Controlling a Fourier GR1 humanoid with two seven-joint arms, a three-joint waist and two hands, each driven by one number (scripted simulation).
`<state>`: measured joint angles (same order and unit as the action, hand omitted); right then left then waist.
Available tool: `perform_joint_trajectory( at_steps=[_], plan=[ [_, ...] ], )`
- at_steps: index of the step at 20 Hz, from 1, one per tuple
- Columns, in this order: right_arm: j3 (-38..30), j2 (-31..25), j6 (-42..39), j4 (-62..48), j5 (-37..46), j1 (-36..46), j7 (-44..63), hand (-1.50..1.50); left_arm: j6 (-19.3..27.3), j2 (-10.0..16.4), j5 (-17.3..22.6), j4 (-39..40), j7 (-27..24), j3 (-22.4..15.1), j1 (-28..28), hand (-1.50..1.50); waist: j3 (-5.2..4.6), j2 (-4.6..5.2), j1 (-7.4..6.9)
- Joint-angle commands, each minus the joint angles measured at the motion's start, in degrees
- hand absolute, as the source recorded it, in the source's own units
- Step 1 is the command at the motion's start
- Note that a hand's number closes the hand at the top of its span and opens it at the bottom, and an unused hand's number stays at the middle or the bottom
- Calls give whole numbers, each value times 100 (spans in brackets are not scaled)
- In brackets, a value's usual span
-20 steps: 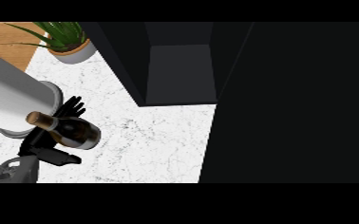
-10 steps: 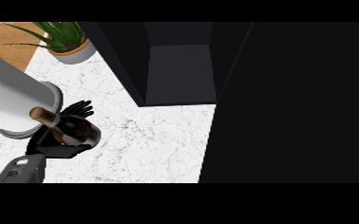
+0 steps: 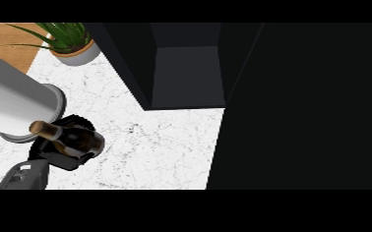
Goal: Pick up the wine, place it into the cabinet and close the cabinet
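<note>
White marbled desk (image 3: 160,147) below a dark cabinet (image 3: 185,73) standing open at the far edge. Wine (image 3: 78,140) close to the desk's left edge, tilted, cork end pointing left. Cradled in the left hand (image 3: 64,160), black fingers curled round the bottle's dark body. Just beside a big grey cylinder (image 3: 25,108) at the left edge, contact unclear. Potted plant (image 3: 71,46) in the far left corner.
</note>
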<state>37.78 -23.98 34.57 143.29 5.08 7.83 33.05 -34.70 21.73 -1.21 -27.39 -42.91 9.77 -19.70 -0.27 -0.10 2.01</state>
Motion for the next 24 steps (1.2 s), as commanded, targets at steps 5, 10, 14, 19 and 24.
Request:
perform_joint_trajectory(
  at_steps=[5, 10, 14, 19, 24],
  plan=[
    [224, -142, 210, 865, 497, -343, 181, -150, 899, -850, 136, -277, -992, 72, 455, 150, 16, -48, -81],
    [337, -175, 237, 712, 496, -630, -195, -150, 1386, -1322, 315, -1025, -627, -11, 807, 150, 31, -38, -160],
    [372, -527, 255, 1079, 526, -783, -57, -150, 1222, -1449, 478, -1608, -192, -140, 1003, 150, 34, -74, -124],
    [86, -594, 292, 1091, 345, -765, -62, -150, 1314, -1960, 563, -2617, 189, -524, 1483, 150, 37, -73, -168],
    [235, -511, 322, 1044, 459, -709, -45, -150, 1456, -2091, 683, -3989, 1095, -838, 1832, 150, 30, -52, -194]
  ],
)
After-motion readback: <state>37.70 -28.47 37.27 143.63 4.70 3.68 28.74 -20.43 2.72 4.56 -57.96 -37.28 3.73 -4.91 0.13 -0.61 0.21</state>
